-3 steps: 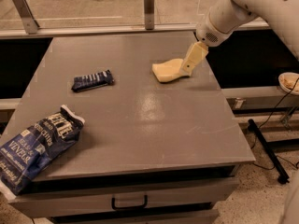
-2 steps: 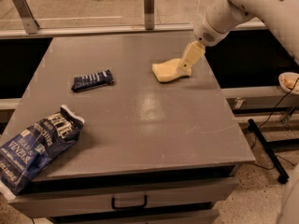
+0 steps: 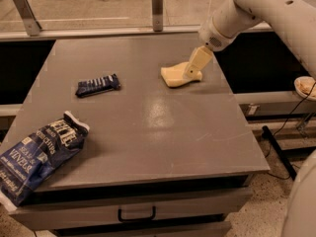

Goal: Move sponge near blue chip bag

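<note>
The pale yellow sponge [image 3: 173, 76] lies on the grey table [image 3: 148, 127] at the far right. My gripper [image 3: 191, 74] comes down from the upper right on the white arm, and its cream tip hovers above the sponge's right end. The blue chip bag [image 3: 37, 154] lies at the table's front left corner, partly over the edge and far from the sponge.
A small dark blue striped bar wrapper [image 3: 98, 85] lies left of centre. A drawer with a black handle [image 3: 136, 215] is under the table front. A rail with metal posts [image 3: 157, 1] runs behind the table. A cable and a stand [image 3: 281, 147] are on the floor to the right.
My gripper has shifted a little left and down, above the sponge's right end. The sponge, wrapper and bag have stayed in place.
</note>
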Robot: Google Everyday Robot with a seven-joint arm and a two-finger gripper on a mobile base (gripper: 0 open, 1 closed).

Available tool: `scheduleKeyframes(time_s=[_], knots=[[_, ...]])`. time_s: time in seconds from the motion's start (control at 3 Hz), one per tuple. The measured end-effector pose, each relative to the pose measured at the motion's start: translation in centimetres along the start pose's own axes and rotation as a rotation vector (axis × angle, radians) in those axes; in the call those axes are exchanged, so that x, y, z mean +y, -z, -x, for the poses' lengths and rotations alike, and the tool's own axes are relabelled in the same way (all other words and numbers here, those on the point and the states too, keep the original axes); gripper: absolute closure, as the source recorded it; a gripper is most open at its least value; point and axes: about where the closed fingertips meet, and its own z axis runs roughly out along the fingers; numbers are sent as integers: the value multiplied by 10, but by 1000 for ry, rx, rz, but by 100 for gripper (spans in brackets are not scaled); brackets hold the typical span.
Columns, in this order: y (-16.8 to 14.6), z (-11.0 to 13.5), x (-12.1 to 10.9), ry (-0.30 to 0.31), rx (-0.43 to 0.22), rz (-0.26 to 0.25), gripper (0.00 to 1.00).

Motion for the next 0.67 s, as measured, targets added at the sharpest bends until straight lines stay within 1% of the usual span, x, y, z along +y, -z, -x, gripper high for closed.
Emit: scheduleKeyframes(time_s=[0.33, 0.67], knots=[[-12, -1, 4, 8, -5, 34, 0], [-26, -2, 11, 32, 4, 73, 0]])
